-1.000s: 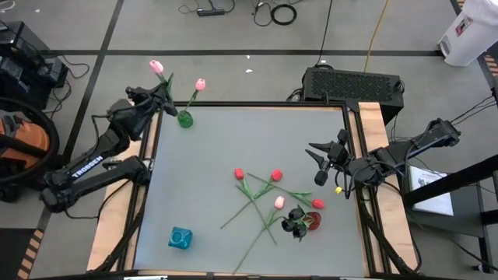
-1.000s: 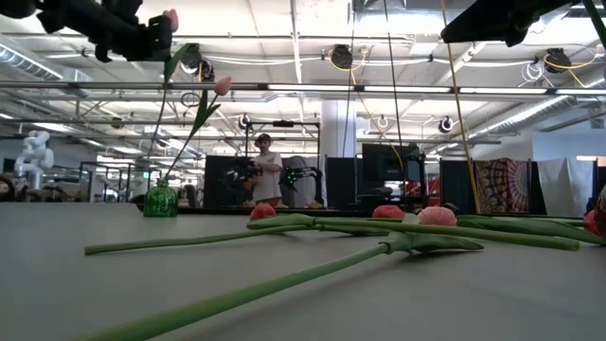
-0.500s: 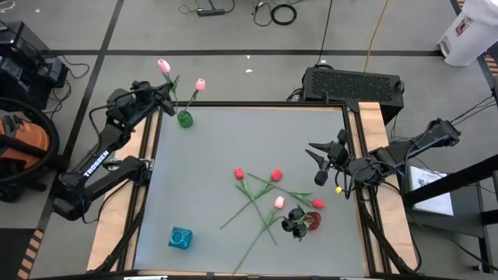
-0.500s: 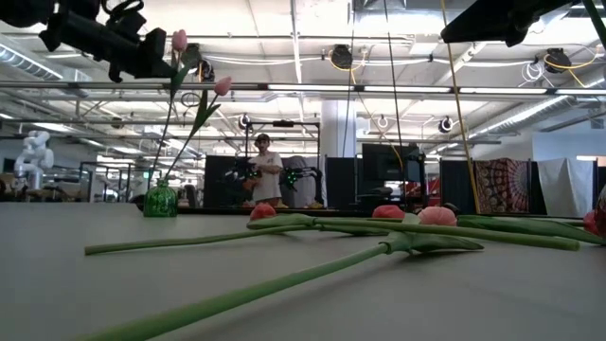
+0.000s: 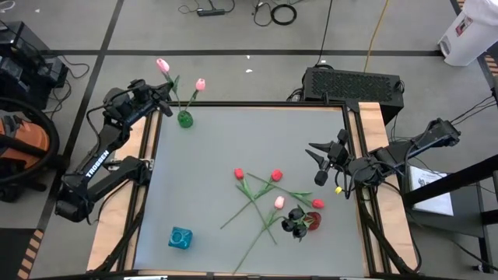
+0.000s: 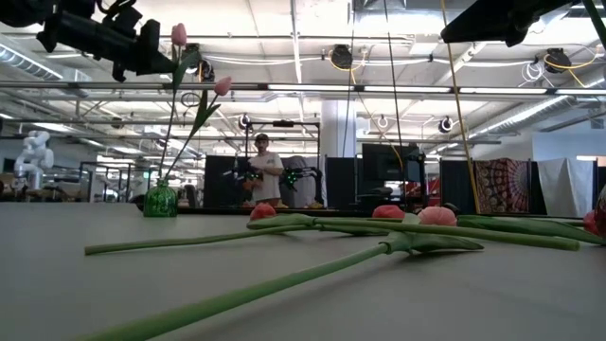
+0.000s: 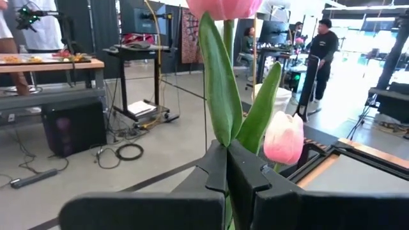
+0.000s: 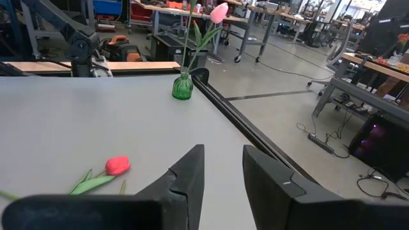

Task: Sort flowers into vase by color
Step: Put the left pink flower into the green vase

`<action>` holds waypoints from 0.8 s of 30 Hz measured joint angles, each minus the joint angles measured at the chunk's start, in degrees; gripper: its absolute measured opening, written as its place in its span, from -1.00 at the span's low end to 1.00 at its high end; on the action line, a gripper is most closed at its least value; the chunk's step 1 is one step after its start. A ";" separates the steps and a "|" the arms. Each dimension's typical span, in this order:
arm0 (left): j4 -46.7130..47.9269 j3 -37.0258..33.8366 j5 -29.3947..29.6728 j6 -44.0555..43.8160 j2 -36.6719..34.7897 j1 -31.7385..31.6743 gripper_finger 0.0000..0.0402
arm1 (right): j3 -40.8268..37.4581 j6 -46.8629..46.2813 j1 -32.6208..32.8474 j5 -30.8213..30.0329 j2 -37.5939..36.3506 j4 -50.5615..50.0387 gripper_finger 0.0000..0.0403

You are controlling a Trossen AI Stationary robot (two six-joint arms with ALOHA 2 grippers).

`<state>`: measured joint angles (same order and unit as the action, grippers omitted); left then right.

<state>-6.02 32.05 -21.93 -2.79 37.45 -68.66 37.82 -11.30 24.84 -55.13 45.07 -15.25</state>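
My left gripper (image 5: 162, 99) is off the table's far left corner, shut on a pink tulip (image 5: 162, 65), also seen in the low view (image 6: 178, 35). Its stem runs down to the green vase (image 5: 185, 119). Whether its end is inside the vase, I cannot tell. A second pink tulip (image 5: 200, 84) stands in that vase. Red (image 5: 239, 173), pink (image 5: 278, 202) and black (image 5: 296, 220) flowers lie in a loose pile at the table's right middle. My right gripper (image 5: 320, 159) hovers open at the right edge, with nothing between its fingers (image 8: 222, 172). My left gripper pinches the pink tulip's stem (image 7: 225, 142) between its two fingers (image 7: 214, 169), just below where the leaves branch off. The fingers come level from the table's left and lie across the stem. The tulip stands upright, head above the fingers.
A blue vase (image 5: 180, 238) stands near the front left of the table. A black box (image 5: 354, 84) sits beyond the far right corner. People stand in the room behind the table (image 6: 265, 170).
My left gripper has swung a little toward the green vase with the pink tulip, and its arm has swung round behind it. The tulip's head has shifted toward the table's right and stands more upright over the vase.
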 joint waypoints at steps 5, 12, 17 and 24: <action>-1.38 0.01 -0.07 -0.02 0.00 0.00 -0.99 | 0.00 0.01 0.00 0.00 -0.01 0.00 -0.51; -3.08 0.04 -0.07 -1.36 0.04 0.00 -0.99 | 0.00 0.01 -0.01 -0.01 -0.01 0.00 -0.51; -2.61 0.04 0.55 -1.33 0.58 0.00 -0.99 | 0.00 0.00 0.00 -0.02 -0.01 -0.01 -0.51; -2.61 0.04 0.78 -0.80 2.81 0.00 -0.99 | 0.00 -0.01 -0.01 -0.01 -0.01 0.00 -0.51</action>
<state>-8.63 32.10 -21.15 -3.59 40.26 -68.66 37.82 -11.30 24.83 -55.14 45.06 -15.25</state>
